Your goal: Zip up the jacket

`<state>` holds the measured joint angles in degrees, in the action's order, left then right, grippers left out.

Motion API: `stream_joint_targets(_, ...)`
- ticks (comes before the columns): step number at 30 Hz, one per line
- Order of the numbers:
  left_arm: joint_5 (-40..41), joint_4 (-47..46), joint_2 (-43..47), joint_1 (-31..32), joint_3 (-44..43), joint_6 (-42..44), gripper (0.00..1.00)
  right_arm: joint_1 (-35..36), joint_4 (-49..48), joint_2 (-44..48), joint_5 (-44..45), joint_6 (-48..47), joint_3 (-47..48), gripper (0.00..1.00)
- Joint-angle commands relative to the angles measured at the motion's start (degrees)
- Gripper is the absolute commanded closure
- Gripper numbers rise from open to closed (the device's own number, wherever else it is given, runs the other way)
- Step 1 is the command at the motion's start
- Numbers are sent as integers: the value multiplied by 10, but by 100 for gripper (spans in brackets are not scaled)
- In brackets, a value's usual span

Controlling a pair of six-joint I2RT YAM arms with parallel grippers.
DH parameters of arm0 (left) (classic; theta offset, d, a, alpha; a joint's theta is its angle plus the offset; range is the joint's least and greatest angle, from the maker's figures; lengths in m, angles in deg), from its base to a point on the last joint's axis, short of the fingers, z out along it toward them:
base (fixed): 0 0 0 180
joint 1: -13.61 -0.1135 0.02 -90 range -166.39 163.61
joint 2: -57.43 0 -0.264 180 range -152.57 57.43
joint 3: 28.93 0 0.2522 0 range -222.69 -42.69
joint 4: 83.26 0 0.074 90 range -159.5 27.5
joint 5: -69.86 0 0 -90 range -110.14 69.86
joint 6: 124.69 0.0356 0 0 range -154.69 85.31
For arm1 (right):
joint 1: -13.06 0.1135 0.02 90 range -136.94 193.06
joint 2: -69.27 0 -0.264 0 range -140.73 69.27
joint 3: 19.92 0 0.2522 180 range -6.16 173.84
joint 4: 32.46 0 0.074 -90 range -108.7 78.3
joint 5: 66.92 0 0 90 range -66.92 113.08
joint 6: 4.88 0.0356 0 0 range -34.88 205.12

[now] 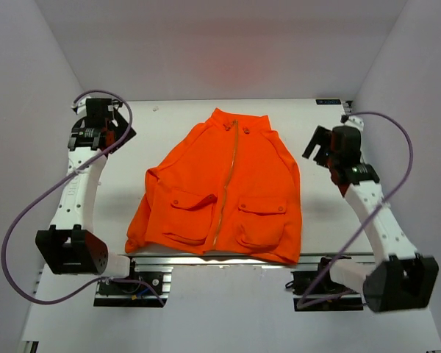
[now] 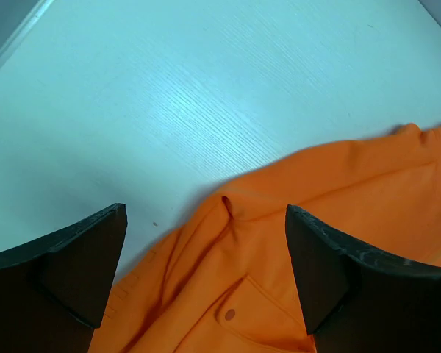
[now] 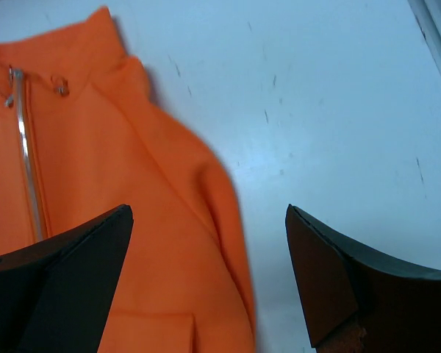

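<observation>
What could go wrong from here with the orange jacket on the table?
1. The jacket has its hem over the metal rail at the near edge; a pull toward the bases could drag it off.
2. The left tool hangs open above a sleeve fold; lowering there would likely catch loose fabric.
3. The zipper pull sits small by the collar, off to the side of the open right tool; a grab could miss it.

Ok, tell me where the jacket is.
Top view: the jacket lies flat between the left tool and right tool, collar toward the far wall.
</observation>
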<state>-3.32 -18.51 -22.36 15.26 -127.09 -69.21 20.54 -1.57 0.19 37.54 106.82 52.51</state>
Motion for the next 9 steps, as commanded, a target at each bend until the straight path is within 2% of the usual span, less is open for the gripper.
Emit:
stream_joint_targets(1, 22, 11, 14, -11, -4, 21, 2, 10, 57, 96, 8, 30, -28, 11)
stream_joint_targets(5, 25, -49, 92, -11, 45, 24, 2, 11, 71, 191, -7, 4, -84, 11)
stream_joint_targets(9, -1, -101, 161, -11, 96, 27, 2, 11, 52, 222, -60, 1, -115, 11)
